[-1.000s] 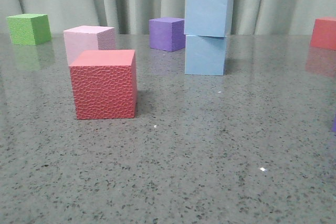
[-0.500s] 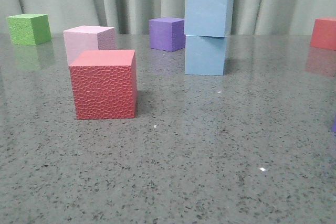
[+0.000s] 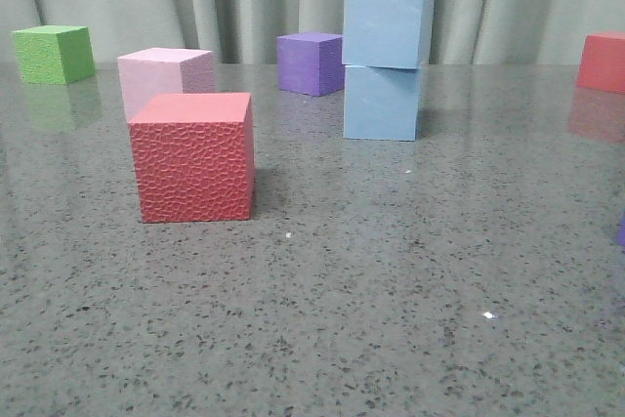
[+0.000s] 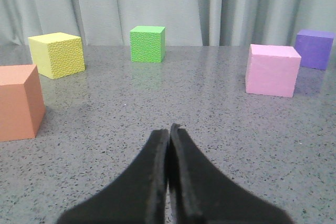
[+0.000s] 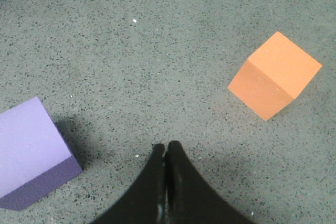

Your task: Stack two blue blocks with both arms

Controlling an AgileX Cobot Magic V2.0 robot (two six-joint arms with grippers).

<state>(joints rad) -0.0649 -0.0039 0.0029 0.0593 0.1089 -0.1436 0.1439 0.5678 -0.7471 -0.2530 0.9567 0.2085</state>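
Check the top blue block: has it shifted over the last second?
No. The top blue block sits where it was on the lower blue block, unchanged against the purple cube.

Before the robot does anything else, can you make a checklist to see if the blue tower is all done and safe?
1. Upper blue block sits on the lower blue block: ok.
2. Edges lined up: not ok, the top one overhangs slightly.
3. Tower leaning: ok, stands upright.
4. Left pincer empty: ok, shut on nothing.
5. Right pincer empty: ok, shut on nothing.
6. Purple cube touching the tower: cannot tell.
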